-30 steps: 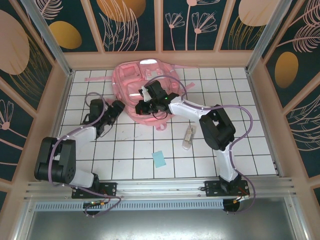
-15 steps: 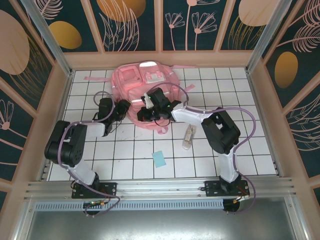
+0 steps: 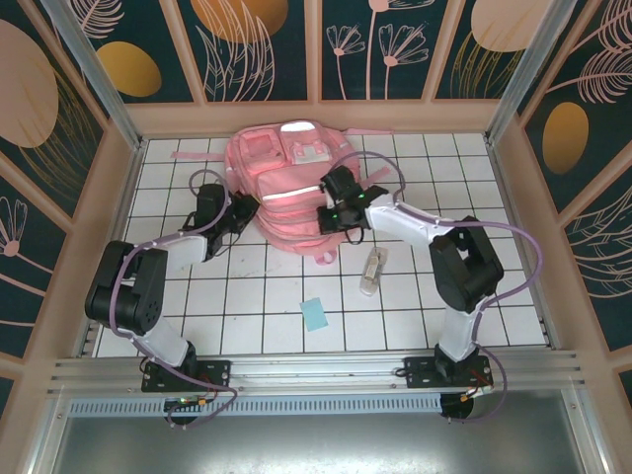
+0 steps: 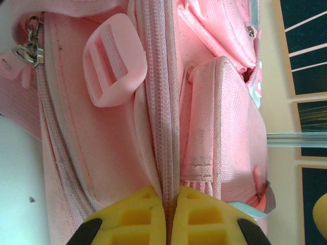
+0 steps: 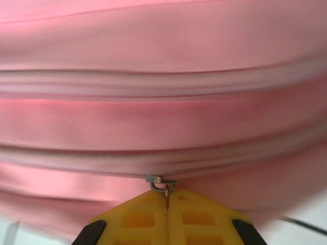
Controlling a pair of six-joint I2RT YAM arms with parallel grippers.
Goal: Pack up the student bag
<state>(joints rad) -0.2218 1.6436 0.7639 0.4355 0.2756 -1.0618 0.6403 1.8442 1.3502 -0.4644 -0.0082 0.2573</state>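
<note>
Student bag [image 3: 281, 183] looks soft, floppy: your left tool [image 4: 167, 196] pinches its zipper seam [image 4: 166, 102], right tool [image 5: 167, 198] clamps the zipper pull [image 5: 162, 182].

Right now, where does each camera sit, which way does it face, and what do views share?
Top external: above and behind the bases, looking down at the table; both arms, left pincer and right pincer flanking the student bag.
Left wrist: on that wrist, facing the bag's zipper seam; yellow fingers pinch it.
Right wrist: on that wrist, facing the bag's side; yellow fingers shut on the zipper pull.
Shared: all three see the bag.
</note>
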